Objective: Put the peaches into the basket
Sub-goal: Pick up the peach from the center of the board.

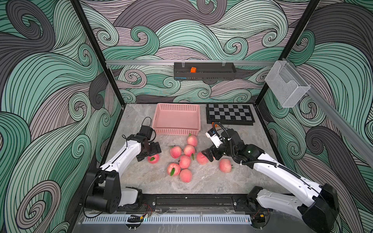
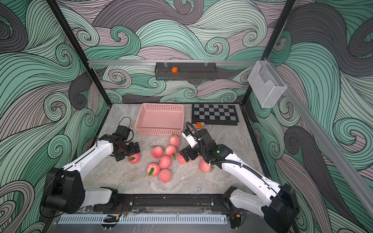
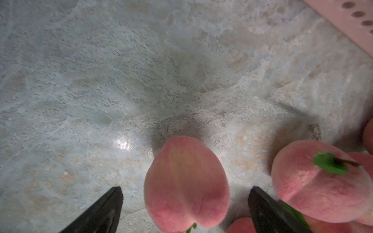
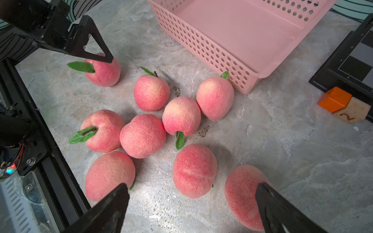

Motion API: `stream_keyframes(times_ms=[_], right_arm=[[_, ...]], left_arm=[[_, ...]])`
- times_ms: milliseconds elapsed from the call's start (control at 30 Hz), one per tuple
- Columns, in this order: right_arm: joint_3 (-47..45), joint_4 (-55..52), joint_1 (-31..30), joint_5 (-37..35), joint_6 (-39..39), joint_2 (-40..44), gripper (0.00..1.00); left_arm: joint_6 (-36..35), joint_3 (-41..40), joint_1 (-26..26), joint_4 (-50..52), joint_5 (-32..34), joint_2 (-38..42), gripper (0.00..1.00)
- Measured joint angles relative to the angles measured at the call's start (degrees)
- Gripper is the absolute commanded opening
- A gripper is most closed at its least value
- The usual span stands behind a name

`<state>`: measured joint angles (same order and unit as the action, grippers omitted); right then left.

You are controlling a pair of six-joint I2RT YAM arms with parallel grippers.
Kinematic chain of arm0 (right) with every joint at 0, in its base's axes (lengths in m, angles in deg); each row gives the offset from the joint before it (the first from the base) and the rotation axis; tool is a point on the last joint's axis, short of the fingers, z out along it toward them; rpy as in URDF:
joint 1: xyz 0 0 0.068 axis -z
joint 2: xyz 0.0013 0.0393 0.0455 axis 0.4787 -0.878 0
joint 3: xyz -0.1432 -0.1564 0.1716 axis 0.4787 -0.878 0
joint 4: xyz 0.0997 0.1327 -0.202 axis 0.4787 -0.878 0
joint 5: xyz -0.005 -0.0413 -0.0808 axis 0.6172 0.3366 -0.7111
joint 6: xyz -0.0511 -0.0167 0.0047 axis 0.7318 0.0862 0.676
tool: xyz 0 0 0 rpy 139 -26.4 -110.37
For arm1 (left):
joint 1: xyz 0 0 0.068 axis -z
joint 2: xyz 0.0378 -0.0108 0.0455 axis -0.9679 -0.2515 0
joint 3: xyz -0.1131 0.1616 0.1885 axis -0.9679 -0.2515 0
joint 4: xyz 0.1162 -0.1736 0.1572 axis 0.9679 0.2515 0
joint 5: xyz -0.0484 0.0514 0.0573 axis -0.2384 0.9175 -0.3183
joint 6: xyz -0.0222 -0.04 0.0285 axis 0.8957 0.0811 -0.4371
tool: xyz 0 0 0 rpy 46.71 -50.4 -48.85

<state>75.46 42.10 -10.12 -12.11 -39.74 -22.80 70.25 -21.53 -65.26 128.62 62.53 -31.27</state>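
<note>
Opened wide to fit round fruit, the left gripper (image 3: 185,189) straddles a lone peach (image 3: 186,181), the right gripper (image 4: 191,185) aims at a second peach (image 4: 194,170), while the peaches (image 1: 184,161) lie mid-frame, below the empty basket (image 1: 176,132).

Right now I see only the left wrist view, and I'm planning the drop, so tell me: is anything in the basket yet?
Observer: No. The basket is empty; all nine peaches sit on the table.
Operator: Where's the right gripper?
Observer: The right gripper is open, at a peach on the side of the cluster away from yours.
Operator: What's beside the basket?
Observer: A chessboard, toward the robot's right.
</note>
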Motion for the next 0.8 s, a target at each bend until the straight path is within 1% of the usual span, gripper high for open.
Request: stream_keyframes(times_ms=[67,133,200,400,467,600,700,800], right_arm=[[-0.04,0.07,0.0,0.44,-0.11,0.02,0.99],[-0.04,0.24,-0.02,0.87,-0.09,0.15,0.99],[-0.04,0.28,-0.02,0.92,-0.04,0.35,0.99],[-0.04,0.33,0.0,0.98,0.37,0.46,0.99],[-0.04,0.33,0.0,1.07,0.39,0.68,0.99],[-0.04,0.31,0.0,1.2,0.42,1.64,0.99],[-0.04,0.31,0.04,1.2,0.46,2.64,0.99],[-0.04,0.33,0.24,1.27,0.57,3.78,0.99]], left_arm=[[0.04,0.0,0.0,-0.37,0.0,-1.51,0.95],[0.11,0.0,0.0,-1.09,0.02,-2.82,0.88],[0.07,0.0,0.0,-1.57,0.0,-3.76,0.84],[0.13,0.0,0.0,-2.71,0.02,-7.15,0.81],[0.13,0.0,0.0,-2.78,0.04,-8.07,0.78],[0.13,0.0,0.0,-3.32,0.04,-8.41,0.69],[0.17,0.0,0.04,-3.61,0.0,-8.41,0.57],[0.17,0.0,0.04,-3.54,0.02,-8.04,0.54]])
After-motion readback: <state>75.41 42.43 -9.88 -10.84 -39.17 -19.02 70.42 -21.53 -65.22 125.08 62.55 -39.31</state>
